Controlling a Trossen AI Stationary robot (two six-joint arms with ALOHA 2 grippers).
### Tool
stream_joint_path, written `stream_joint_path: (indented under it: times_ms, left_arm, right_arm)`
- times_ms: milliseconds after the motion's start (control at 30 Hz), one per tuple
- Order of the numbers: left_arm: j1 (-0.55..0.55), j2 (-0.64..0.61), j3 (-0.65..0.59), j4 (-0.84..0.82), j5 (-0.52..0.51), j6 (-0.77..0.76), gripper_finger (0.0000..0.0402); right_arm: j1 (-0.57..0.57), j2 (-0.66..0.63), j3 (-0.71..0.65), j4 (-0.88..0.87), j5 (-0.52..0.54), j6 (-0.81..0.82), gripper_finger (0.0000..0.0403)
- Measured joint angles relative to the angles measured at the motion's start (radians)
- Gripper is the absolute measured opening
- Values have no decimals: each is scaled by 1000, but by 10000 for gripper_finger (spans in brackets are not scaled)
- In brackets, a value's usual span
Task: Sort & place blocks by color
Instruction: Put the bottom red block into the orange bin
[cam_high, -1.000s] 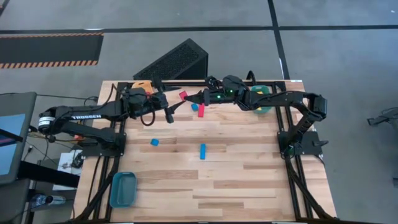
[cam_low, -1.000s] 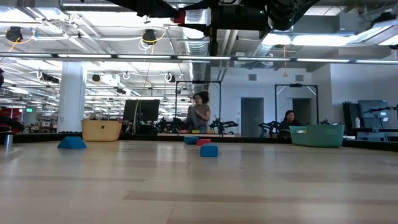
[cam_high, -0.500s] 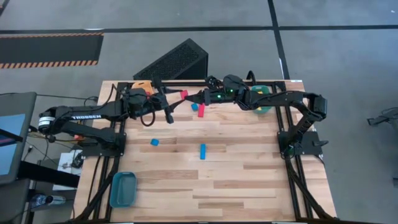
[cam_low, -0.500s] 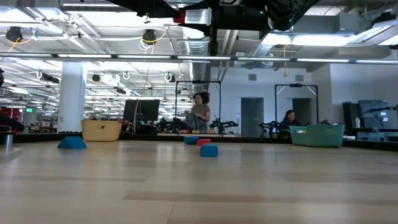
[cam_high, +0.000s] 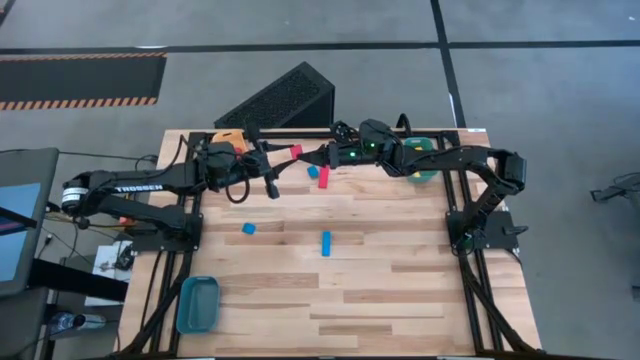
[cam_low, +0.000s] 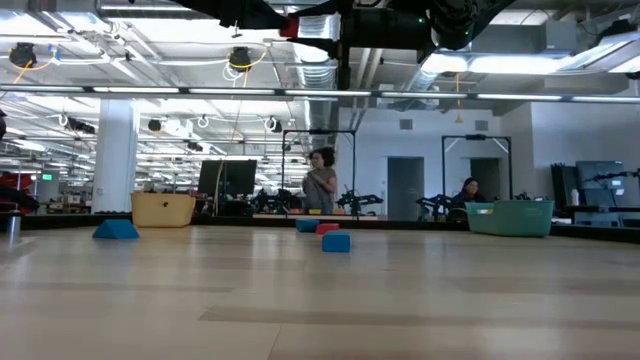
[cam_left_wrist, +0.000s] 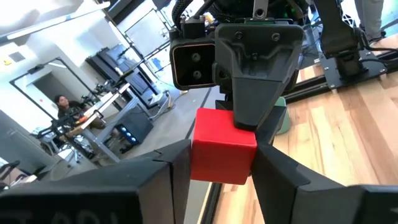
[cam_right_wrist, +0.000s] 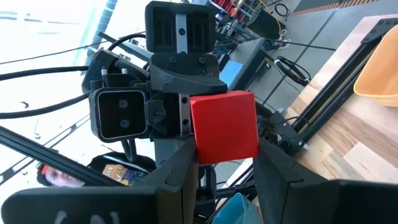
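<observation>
Red block held aloft between both pincers: handling assessment

**Pincers.** The left pincer (cam_high: 287, 155) and the right pincer (cam_high: 305, 153) meet nose to nose above the far edge of the counter (cam_high: 400, 290). The red block (cam_left_wrist: 222, 148) sits between them, clear of the surface. In the right wrist view the right arm's fingers press flat on two opposite faces of the block, a firm grip. In the left wrist view the left arm's fingers lie against the block's other pair of faces and appear to bear on it as well.

**Handling.** The block looks solid and rigid, with square edges and a smooth matt skin. I judge it light and unlikely to deform or break. The main risk is twist or slip if the faces are caught off centre or near a corner. The best hold is flat on two parallel faces, through the middle. With two holds on one small piece there is little spare surface.

**Surroundings.**
- A second red block (cam_high: 323, 178) and a blue block (cam_high: 313, 171) lie on the counter just below the meeting point.
- A blue cube (cam_high: 248, 228) and a blue bar (cam_high: 326, 243) lie nearer the centre.
- The orange bin (cam_high: 228, 138) stands at the far left.
- The green bin (cam_high: 420, 160) stands at the far right.
- The blue bin (cam_high: 197, 303) stands at the near left corner.
</observation>
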Motion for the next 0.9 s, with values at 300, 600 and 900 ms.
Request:
stream_joint_path:
  times_ms: [300,600,900]
  left_arm:
    - [2,1,0,-7,-13,-34,105]
    - [59,-12,0,-21,-155,-246,104]
    - [147,-88,1,-207,-150,-354,106]
  right_arm:
    - [-19,0,0,-3,-4,-4,140]
    - [-89,1,0,-14,4,-93,209]
    - [-129,-47,0,-174,30,-236,220]
